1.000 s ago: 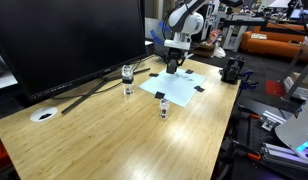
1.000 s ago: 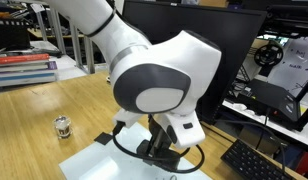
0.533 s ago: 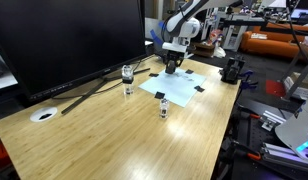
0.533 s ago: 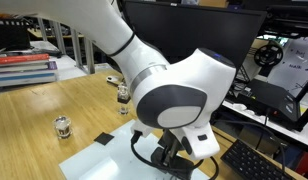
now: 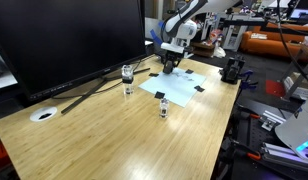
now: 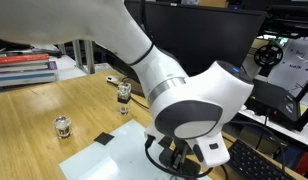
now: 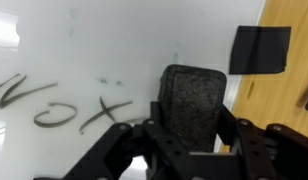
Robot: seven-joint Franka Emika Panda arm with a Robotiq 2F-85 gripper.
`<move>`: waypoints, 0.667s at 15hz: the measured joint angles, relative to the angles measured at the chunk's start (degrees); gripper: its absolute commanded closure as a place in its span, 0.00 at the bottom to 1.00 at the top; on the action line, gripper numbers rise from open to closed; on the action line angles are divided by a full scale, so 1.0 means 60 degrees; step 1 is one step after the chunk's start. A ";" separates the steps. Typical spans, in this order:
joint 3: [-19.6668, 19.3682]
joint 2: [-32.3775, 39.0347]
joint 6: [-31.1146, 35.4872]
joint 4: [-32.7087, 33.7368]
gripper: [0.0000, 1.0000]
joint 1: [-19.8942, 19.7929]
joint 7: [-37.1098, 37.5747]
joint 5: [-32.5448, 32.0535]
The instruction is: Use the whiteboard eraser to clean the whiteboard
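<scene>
The whiteboard (image 5: 177, 82) is a pale sheet flat on the wooden table, with black patches along its edges (image 7: 261, 48). It also shows in the other exterior view (image 6: 109, 160) and fills the wrist view (image 7: 114, 50), where dark handwriting (image 7: 54, 105) marks its left part. My gripper (image 7: 189, 135) is shut on the black whiteboard eraser (image 7: 192, 100), which is held down at the board's surface. In an exterior view the gripper (image 5: 172, 62) sits over the board's far end. In the other exterior view the arm hides the eraser.
A large black monitor (image 5: 69, 40) stands behind the board, with cables on the table. Small clear glass jars stand nearby (image 5: 127, 73) (image 5: 164, 107) (image 6: 62, 126). A white disc (image 5: 42, 115) lies at the left. A keyboard (image 6: 256, 160) lies off the table.
The arm has shifted across the far end of the board, sliding right and lower in the close exterior view. The eraser stays gripped.
</scene>
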 measured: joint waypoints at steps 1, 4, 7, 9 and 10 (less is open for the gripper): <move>0.0063 0.0184 -0.0110 0.0190 0.70 -0.0113 -0.0014 0.0139; 0.0166 0.0650 -0.0432 0.0764 0.70 -0.0452 -0.0019 0.0383; 0.0202 0.0899 -0.0893 0.1283 0.70 -0.0651 -0.0019 0.0471; 0.0239 0.1038 -0.1123 0.1508 0.70 -0.0697 -0.0019 0.0487; 0.0270 0.1072 -0.1219 0.1570 0.70 -0.0719 -0.0019 0.0511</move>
